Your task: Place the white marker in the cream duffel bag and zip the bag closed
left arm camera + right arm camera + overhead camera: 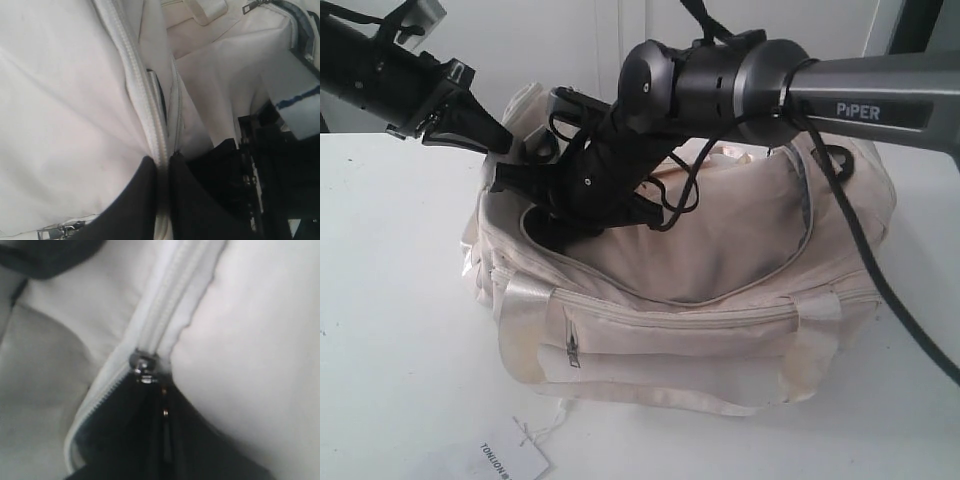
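Zipper slider sits right at the tips of our right end effector, which is clamped shut, seemingly on its pull. The unzipped track of the cream duffel bag runs back toward that arm's wrist. Our left end effector pinches the bag's zipped end. We cannot see the white marker; it is presumably inside.

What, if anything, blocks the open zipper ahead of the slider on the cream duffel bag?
Nothing visible lies on the track by the slider, whose zipper pull the shut right gripper holds. Farther along the cream duffel bag, the right arm's black cable crosses above the opening.
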### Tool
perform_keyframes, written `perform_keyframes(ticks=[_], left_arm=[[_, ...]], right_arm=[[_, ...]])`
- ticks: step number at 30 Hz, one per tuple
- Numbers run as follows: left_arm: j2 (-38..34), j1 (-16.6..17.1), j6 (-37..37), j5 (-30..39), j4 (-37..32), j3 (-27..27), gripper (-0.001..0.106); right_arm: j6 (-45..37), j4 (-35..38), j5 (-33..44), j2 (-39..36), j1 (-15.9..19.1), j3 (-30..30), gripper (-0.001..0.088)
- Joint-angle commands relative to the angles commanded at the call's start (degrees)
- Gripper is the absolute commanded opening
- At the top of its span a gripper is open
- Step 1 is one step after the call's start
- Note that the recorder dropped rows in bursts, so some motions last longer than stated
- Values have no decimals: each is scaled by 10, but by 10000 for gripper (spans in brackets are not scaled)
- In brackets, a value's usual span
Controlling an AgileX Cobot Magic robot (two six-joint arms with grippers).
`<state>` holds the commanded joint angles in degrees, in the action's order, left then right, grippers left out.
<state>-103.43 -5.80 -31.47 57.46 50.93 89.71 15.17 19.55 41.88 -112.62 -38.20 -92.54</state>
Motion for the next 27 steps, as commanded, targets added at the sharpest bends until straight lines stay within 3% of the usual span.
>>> perform_keyframes(ticks=[5,27], left_arm=[[0,0,0,-2,-1,0,0],[0,0,-2,-50,-45,0,0]], right_arm=[[0,-54,14,38,0,0,0],[-62,-35,68,98,0,-3,0]])
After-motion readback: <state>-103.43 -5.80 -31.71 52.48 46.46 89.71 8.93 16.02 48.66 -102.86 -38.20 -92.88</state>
